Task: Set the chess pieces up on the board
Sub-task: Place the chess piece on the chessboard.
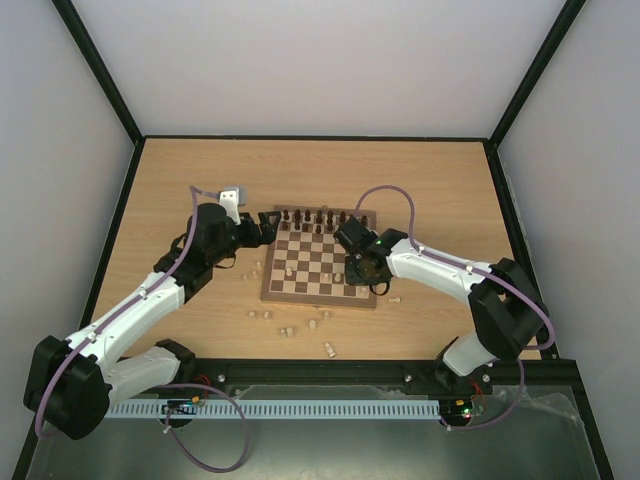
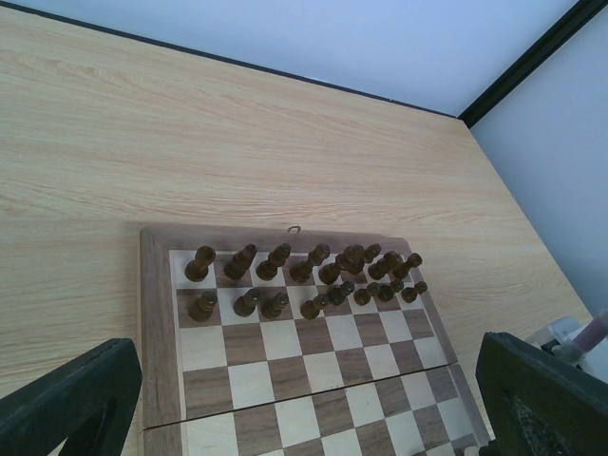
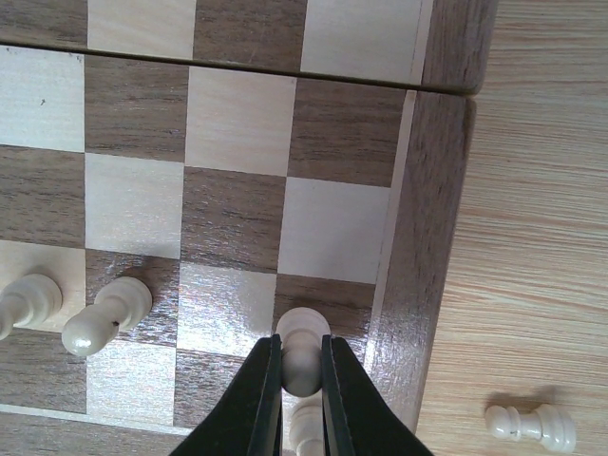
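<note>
Wooden table, white walls. Board at centre; dark pieces in two far rows. Right gripper pinches pale piece by board's right border. Left gripper wide, empty.

Top external: high, at the near side, looking down on the whole table. Left wrist: oblique, facing the far wall; right wrist: close, straight down. All three share the board.

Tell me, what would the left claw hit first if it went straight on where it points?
Most likely the board, on bare squares just short of the dark pieces; the open left claw frames that spot. Depth is hard to judge.
</note>
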Controlling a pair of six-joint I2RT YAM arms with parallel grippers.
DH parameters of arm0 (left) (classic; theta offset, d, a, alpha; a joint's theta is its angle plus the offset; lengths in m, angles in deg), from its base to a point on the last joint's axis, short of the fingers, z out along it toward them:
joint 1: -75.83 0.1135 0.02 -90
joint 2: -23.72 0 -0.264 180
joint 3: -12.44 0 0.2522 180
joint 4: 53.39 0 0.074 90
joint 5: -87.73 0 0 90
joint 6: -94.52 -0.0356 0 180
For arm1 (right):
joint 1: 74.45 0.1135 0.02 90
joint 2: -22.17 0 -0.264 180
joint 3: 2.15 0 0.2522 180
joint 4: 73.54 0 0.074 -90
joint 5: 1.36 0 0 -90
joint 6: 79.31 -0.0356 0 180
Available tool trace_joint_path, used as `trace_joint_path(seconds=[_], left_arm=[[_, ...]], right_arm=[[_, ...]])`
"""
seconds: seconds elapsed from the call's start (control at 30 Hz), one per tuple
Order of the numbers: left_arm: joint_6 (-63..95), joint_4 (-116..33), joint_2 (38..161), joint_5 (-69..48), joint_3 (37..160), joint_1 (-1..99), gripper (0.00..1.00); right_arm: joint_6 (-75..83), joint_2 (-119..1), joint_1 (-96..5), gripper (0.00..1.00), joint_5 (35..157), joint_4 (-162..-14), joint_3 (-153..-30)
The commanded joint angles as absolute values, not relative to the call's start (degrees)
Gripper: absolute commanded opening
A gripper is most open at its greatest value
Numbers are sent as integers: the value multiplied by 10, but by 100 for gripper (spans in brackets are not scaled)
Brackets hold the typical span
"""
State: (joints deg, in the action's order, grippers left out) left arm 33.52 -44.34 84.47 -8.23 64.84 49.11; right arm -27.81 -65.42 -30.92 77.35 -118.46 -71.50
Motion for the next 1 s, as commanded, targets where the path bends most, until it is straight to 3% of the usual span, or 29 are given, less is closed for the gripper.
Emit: trace_joint_path(seconds=[0.0, 0.43, 0.83, 0.97], left_arm=[[332, -432, 846, -78, 669, 488, 99], [334, -432, 846, -78, 669, 488, 100], [333, -433, 847, -79, 668, 488, 100], [333, -433, 846, -79, 669, 489, 99]], right_arm=[[-271, -663, -312, 7, 777, -1196, -710], [-272, -666, -314, 13, 767, -1197, -703], [-275, -613, -317, 34, 739, -1212, -706], [-281, -584, -318, 36, 728, -1228, -704]])
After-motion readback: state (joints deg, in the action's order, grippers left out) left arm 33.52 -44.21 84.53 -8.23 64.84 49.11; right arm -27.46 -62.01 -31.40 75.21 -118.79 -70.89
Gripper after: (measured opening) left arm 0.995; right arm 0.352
